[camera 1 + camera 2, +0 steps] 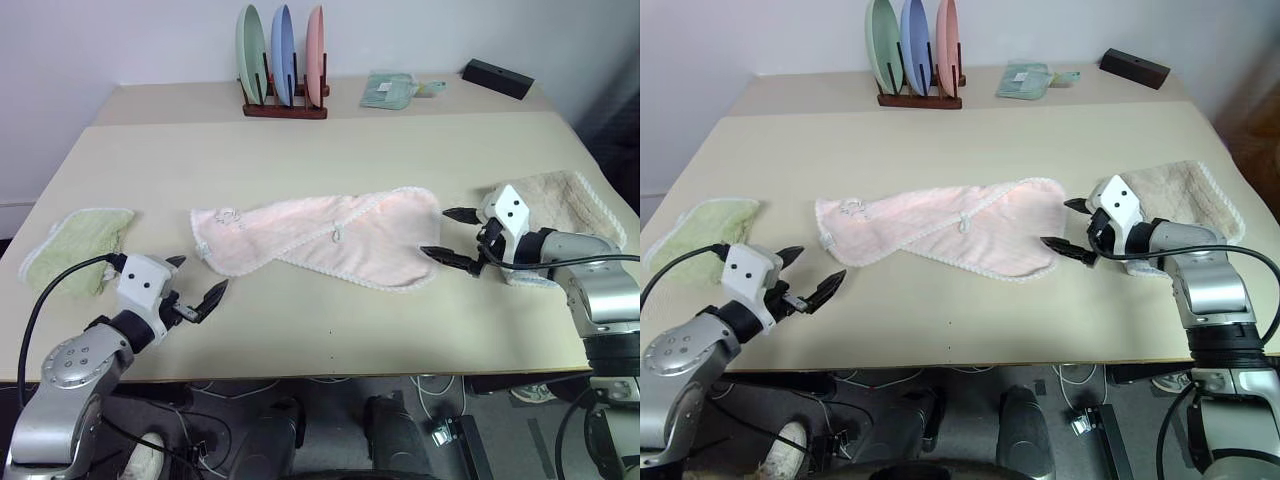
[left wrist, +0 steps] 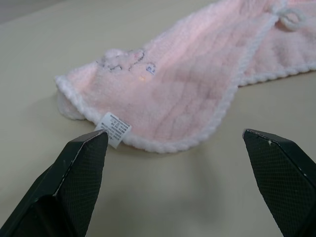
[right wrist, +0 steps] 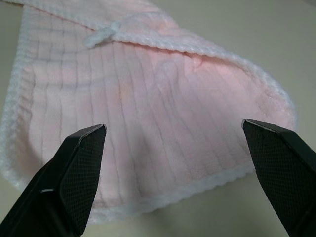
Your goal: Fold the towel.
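The towel (image 1: 330, 238) lies across the middle of the frame on the tabletop (image 1: 300, 160), pink, with white scalloped edging. It is not flat: one layer is already lapped diagonally over another, with a small loop (image 1: 338, 236) near the centre and an embroidered mark (image 1: 228, 216) toward its left end.

The left end effector (image 1: 197, 288) hovers at lower left, near that end of the towel but apart from it, its 2 fingers spread and grasping nothing. The right end effector (image 1: 452, 236) sits at centre right, just beside the rounded right end, also released and empty.

Risks, as I judge them:
- The lapped layers could be pinched together or only 1 caught, so the fold comes out skewed.
- The left wrist view shows a care label (image 2: 114, 129) sticking out at the near corner; a finger could catch that instead of the hem and slip off.
- The beige towel (image 1: 560, 205) lies under and behind the right arm, and could be dragged along.
- The green towel (image 1: 75, 248) at far left sits close to the left arm's path.
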Motion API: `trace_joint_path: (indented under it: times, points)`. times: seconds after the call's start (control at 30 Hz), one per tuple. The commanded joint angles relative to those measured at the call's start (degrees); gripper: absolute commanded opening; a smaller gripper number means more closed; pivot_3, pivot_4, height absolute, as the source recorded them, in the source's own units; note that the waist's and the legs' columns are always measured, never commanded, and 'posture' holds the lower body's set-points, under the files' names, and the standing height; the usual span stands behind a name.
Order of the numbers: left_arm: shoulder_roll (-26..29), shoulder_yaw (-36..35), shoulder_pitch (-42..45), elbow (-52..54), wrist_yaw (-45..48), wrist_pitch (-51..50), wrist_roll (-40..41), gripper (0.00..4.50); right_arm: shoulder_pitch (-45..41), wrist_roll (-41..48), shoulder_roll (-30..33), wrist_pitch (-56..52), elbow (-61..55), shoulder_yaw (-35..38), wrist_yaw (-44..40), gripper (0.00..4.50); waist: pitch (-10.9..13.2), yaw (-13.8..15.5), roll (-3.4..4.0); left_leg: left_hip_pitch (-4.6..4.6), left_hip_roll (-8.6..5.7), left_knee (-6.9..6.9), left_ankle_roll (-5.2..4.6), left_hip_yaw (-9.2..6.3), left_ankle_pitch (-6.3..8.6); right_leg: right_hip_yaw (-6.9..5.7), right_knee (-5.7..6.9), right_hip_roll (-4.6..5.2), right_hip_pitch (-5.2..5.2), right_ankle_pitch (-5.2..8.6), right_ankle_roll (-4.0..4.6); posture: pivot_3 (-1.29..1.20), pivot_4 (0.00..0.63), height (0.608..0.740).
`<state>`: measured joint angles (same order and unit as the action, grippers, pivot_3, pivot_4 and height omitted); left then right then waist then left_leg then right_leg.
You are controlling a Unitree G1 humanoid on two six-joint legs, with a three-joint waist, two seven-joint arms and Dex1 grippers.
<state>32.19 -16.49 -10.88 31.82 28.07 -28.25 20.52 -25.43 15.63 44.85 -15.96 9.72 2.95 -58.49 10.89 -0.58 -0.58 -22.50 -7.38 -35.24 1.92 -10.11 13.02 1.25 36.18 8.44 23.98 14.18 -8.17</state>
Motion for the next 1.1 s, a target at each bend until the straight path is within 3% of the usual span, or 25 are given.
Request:
trace_joint_path:
  times: [0.03, 0.33, 0.53, 0.7, 0.87, 1.1]
  points:
    - [-0.40, -0.26, 0.07, 2.28, -1.09, 1.00, -0.63, 4.46, -3.34, -0.98, -0.36, 2.42, 1.72, -0.46, -0.71, 4.50, 0.00, -0.08, 0.00, 0.00, 0.00, 0.00, 0.00, 0.00, 0.00, 0.00, 0.00, -0.01, 0.00, -0.01, 0.00, 0.00, 0.150, 0.737]
    - [-0.65, 0.36, -1.71, 3.95, -1.28, 1.19, -1.85, 4.46, -5.47, -2.20, -2.12, 5.27, 5.71, -1.82, -1.70, 4.50, 0.00, 0.00, 0.00, 0.00, 0.08, 0.01, 0.00, 0.02, 0.00, 0.03, -0.04, -0.12, -0.01, -0.03, 0.03, 0.00, 0.150, 0.737]
    - [3.45, 11.81, 3.26, 6.67, 3.36, 0.27, -4.12, 4.46, -4.26, -2.17, -3.84, 3.95, 4.04, -2.55, -1.29, 4.50, 0.00, 0.12, 0.00, 0.00, 0.11, -0.02, 0.00, 0.01, 0.00, 0.03, -0.04, -0.17, -0.02, -0.06, 0.07, 0.00, 0.150, 0.737]
    - [9.43, 22.14, 9.73, 1.81, 2.70, 2.74, -17.27, 4.46, -1.26, -0.92, -4.93, 0.65, -2.69, -1.10, 2.12, 4.50, -0.01, -0.14, 0.01, 0.01, 0.18, 0.01, 0.01, 0.05, 0.00, 0.06, -0.05, -0.24, 0.00, -0.08, 0.07, 0.00, 0.150, 0.737]
    - [8.57, 22.93, 14.70, -4.35, 1.70, 3.29, -20.50, 4.46, 3.97, 0.20, -4.01, -2.01, -9.03, 0.96, 4.18, 4.50, 0.00, 0.08, 0.01, 0.02, 0.27, 0.02, 0.01, 0.05, 0.01, 0.13, -0.06, -0.36, 0.03, -0.11, 0.10, 0.00, 0.150, 0.737]
    - [13.93, 20.62, 14.16, -14.41, 6.17, 8.14, -21.61, 4.46, 7.88, 0.53, -3.71, -3.73, -13.14, 2.62, 6.55, 4.50, -0.02, -0.16, 0.02, 0.03, 0.37, 0.03, 0.02, 0.07, 0.01, 0.15, -0.06, -0.47, 0.07, -0.20, 0.09, 0.00, 0.150, 0.737]
